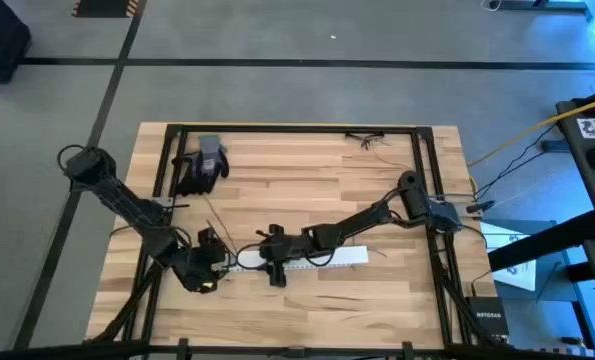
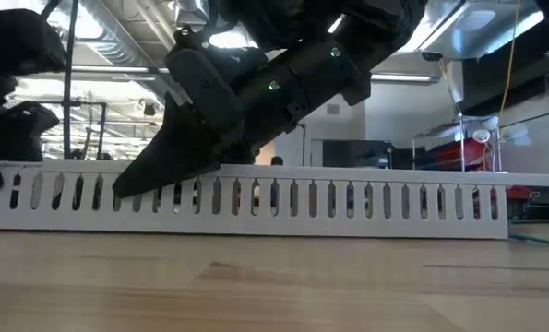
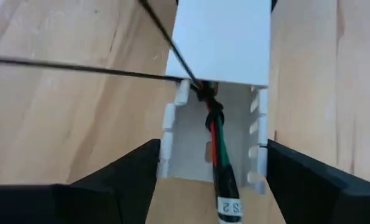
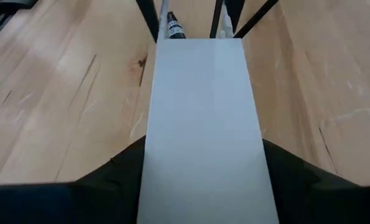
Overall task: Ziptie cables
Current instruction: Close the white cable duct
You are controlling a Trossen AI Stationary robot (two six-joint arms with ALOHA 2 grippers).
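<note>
A long white slotted duct (image 1: 317,258) lies on the wooden table, its lid (image 4: 203,112) closed over most of its length. A bunch of thin cables (image 3: 214,127), red, green and black, runs into the duct's uncovered left end. Loose dark strands (image 1: 217,222) trail away over the wood. My left gripper (image 3: 212,149) is open at that end, one finger on each side of the duct and the cables between them. My right gripper (image 4: 200,149) sits over the duct a little further right, shut on its sides. My left gripper's fingers (image 3: 132,171) stand close beside the duct's end walls; whether they touch them, I cannot tell. My right gripper pinches the duct by its two long side walls (image 4: 148,143), near its left end. It slants down from the table's right, fingers along the duct, near finger (image 2: 168,161) over the slotted wall. The duct rests flat on the table.
A dark work glove (image 1: 202,165) lies at the table's far left. A small tangle of wires (image 1: 369,140) lies at the far edge. A black frame (image 1: 422,170) rims the table. Bare wood stretches in front of the duct.
</note>
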